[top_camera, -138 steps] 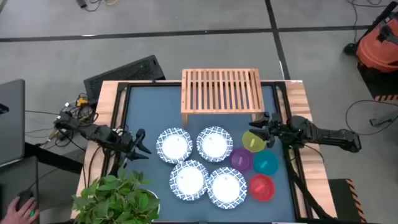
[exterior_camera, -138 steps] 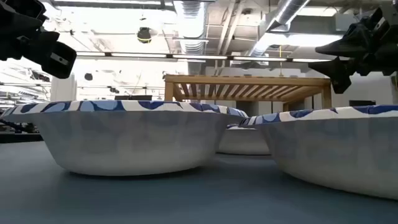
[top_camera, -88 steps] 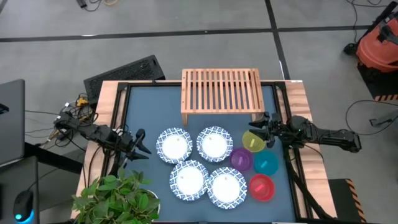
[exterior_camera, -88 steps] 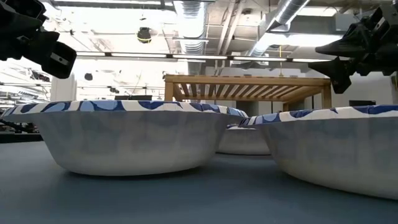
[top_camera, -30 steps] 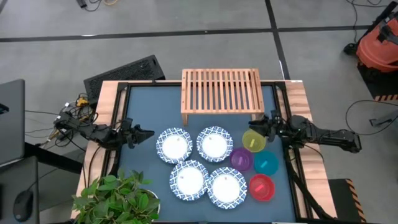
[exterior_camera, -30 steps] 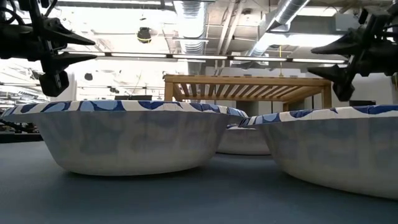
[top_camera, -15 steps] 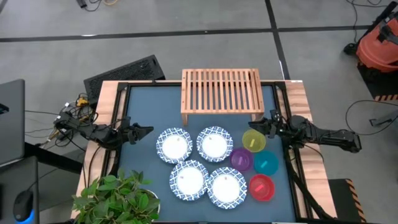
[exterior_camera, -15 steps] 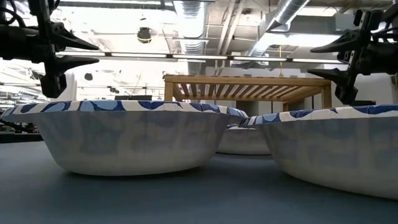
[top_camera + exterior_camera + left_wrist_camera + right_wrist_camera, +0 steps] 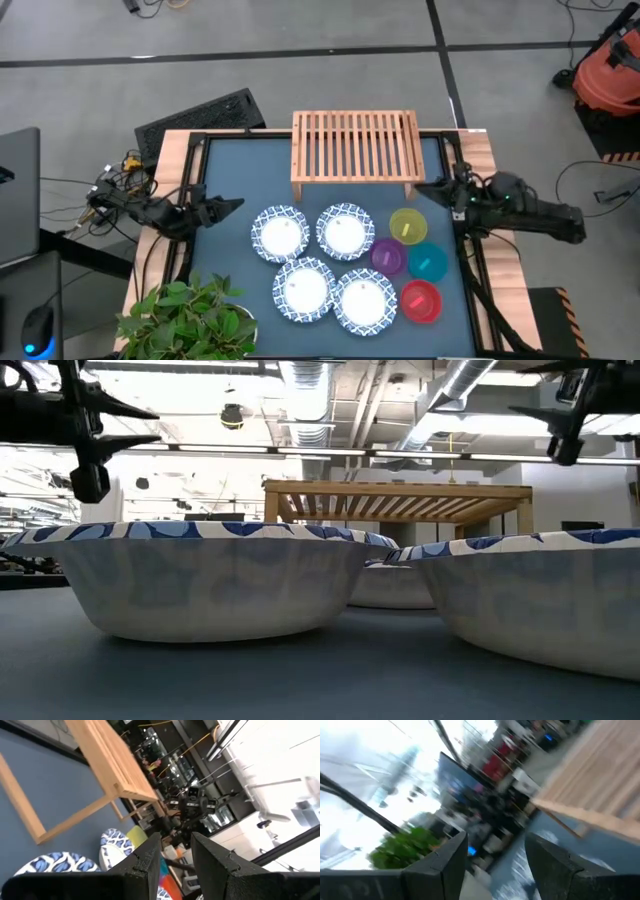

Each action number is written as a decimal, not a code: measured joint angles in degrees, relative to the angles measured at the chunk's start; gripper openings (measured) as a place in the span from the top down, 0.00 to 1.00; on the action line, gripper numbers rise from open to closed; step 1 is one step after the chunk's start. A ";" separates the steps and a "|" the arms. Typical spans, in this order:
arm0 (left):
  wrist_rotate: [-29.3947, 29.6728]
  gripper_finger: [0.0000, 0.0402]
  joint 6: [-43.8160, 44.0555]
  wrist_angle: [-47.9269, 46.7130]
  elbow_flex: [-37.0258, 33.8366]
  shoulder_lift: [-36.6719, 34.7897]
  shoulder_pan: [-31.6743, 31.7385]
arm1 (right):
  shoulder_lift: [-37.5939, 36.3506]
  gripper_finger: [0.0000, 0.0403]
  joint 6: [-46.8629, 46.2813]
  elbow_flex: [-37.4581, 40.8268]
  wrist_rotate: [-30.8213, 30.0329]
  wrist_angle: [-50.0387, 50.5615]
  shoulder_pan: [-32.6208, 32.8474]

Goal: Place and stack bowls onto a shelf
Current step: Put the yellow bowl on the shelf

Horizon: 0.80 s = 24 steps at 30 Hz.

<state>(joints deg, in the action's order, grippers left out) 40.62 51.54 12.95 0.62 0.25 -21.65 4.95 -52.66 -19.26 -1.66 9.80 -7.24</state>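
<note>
Four blue-and-white bowls (image 9: 280, 233) (image 9: 345, 230) (image 9: 305, 288) (image 9: 365, 300) sit on their bases in a cluster at the middle of the blue table. To their right, the yellow (image 9: 408, 225), purple (image 9: 388, 256), teal (image 9: 428, 263) and red (image 9: 420, 300) bowls stand singly. The wooden shelf (image 9: 355, 148) stands on its legs at the far edge, with nothing on it. My left gripper (image 9: 228, 207) (image 9: 176, 851) hovers open, left of the bowls. My right gripper (image 9: 425, 185) (image 9: 495, 845) hovers open, just beyond the yellow bowl beside the shelf's right leg.
A potted plant (image 9: 190, 315) crowds the near left corner. A black ribbed mat (image 9: 200, 118) lies off the table's far left corner. Black rails (image 9: 195, 180) run along the table's sides. Bare blue surface lies left of the bowls and under the shelf.
Both grippers have risen. My right gripper has drawn back from the yellow bowl toward the far right, beside the shelf's leg. My left gripper has lifted a little and tipped up near where it was. No bowl has moved.
</note>
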 joint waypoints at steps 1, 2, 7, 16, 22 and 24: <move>-0.04 0.77 -0.64 0.59 0.00 0.02 0.00 | 1.28 0.45 0.01 -2.09 0.02 4.14 0.28; -0.03 0.77 -1.18 1.09 0.00 0.02 0.00 | 2.81 0.45 0.03 -4.19 0.03 8.37 0.60; 0.58 0.77 -1.37 1.11 0.00 0.00 0.00 | 12.24 0.45 0.07 -14.01 -0.98 28.02 1.23; 1.77 0.77 -3.87 1.07 0.00 0.00 0.00 | 29.71 0.45 2.37 -24.77 -3.09 49.39 1.21; 3.47 0.77 -3.99 0.58 0.00 0.00 0.00 | 39.18 0.45 3.46 -25.36 -2.96 57.67 1.20; 3.61 0.77 -4.01 0.04 0.00 0.00 0.00 | 42.09 0.45 3.52 -25.36 -2.89 59.94 1.10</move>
<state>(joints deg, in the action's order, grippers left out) 44.23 47.53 12.99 0.62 0.25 -21.65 47.05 -49.13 -44.62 -4.56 69.74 -6.14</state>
